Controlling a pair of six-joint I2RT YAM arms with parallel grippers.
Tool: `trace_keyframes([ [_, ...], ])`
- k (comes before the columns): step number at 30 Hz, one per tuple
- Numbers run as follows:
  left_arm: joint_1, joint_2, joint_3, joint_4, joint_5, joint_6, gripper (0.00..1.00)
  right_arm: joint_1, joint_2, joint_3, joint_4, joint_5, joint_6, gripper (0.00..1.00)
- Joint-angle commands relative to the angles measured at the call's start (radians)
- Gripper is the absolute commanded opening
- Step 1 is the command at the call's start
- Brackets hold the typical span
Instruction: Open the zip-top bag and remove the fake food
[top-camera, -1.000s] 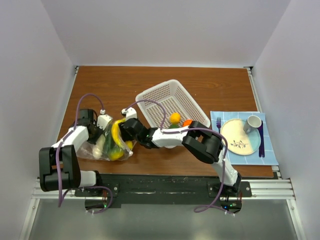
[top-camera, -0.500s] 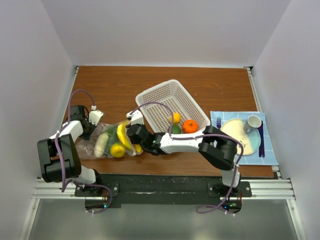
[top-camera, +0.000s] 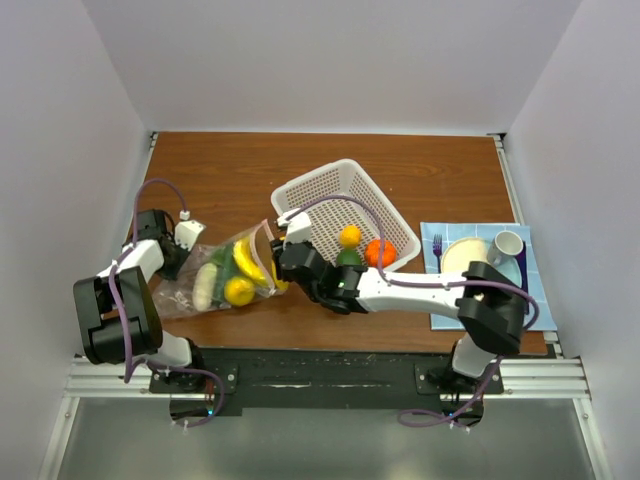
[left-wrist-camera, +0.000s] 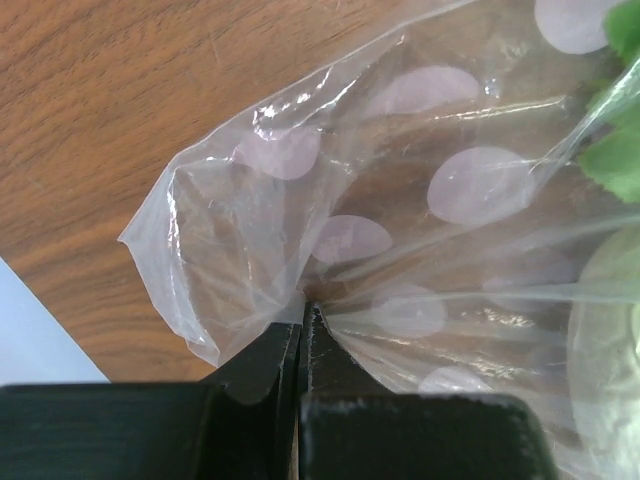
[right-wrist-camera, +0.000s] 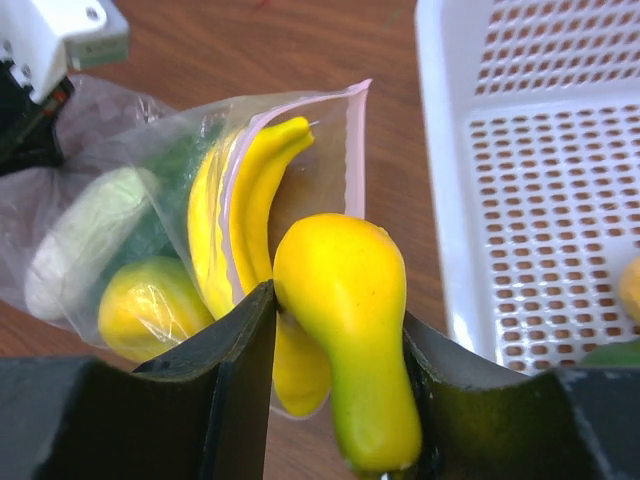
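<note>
The zip-top bag (top-camera: 215, 280) lies at the table's left, its pink-edged mouth (right-wrist-camera: 352, 150) open toward the basket. Inside it are a banana (right-wrist-camera: 245, 205), a yellow-green round fruit (right-wrist-camera: 150, 305), a whitish piece (right-wrist-camera: 80, 245) and green pieces. My left gripper (left-wrist-camera: 303, 312) is shut on the bag's far corner (left-wrist-camera: 250, 250). My right gripper (right-wrist-camera: 338, 310) is shut on a yellow pear-shaped fake food (right-wrist-camera: 350, 310), just outside the bag's mouth and above the wood. From above, the right gripper (top-camera: 284, 268) sits between the bag and the basket.
The white perforated basket (top-camera: 330, 195) stands right of the bag, holding a yellow-orange fruit (top-camera: 350, 236), an orange one (top-camera: 378, 252) and a green one (top-camera: 347, 258). A blue mat (top-camera: 532, 290) with plate (top-camera: 462, 258), cup (top-camera: 507, 245) and fork (top-camera: 437, 245) lies far right.
My right gripper went from deep in the bag to just outside its mouth, closing on the yellow pear-shaped piece. The left gripper kept hold of the bag's corner.
</note>
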Motion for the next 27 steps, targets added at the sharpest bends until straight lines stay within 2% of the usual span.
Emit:
trace_keyframes([
  [1, 0.023, -0.012, -0.007, 0.069, -0.055, 0.042, 0.00, -0.023, -0.138, -0.037, -0.035, 0.141, -0.105, 0.21],
  [8, 0.023, -0.038, -0.034, 0.055, -0.023, 0.037, 0.00, -0.189, -0.209, -0.017, -0.110, 0.330, -0.073, 0.20],
  [12, 0.023, -0.064, -0.037, 0.035, 0.000, 0.048, 0.00, -0.260, -0.180, 0.003, -0.254, 0.322, -0.030, 0.20],
  [14, 0.023, -0.078, -0.027, 0.024, 0.020, 0.059, 0.00, -0.283, -0.112, 0.070, -0.359, 0.305, 0.007, 0.32],
  [15, 0.021, -0.078, -0.023, 0.020, 0.023, 0.059, 0.00, -0.283, -0.095, 0.084, -0.403, 0.299, 0.007, 0.55],
  [17, 0.023, -0.083, 0.005, 0.000, 0.052, 0.050, 0.00, -0.283, -0.083, 0.113, -0.437, 0.297, 0.021, 0.90],
  [18, 0.021, -0.086, 0.020, -0.014, 0.062, 0.037, 0.00, -0.281, -0.091, 0.113, -0.443, 0.302, 0.027, 0.99],
  [20, 0.020, -0.089, 0.076, -0.075, 0.106, 0.020, 0.00, -0.270, -0.141, 0.087, -0.417, 0.307, 0.018, 0.99],
  [23, 0.021, -0.102, 0.147, -0.147, 0.168, -0.013, 0.00, -0.199, -0.202, 0.024, -0.257, 0.304, -0.120, 0.99],
  [24, 0.018, -0.106, 0.161, -0.160, 0.178, -0.025, 0.00, -0.174, -0.209, 0.013, -0.176, 0.293, -0.211, 0.99],
  [27, 0.012, -0.106, 0.190, -0.172, 0.185, -0.038, 0.00, -0.088, -0.172, 0.019, -0.097, 0.288, -0.335, 0.99],
])
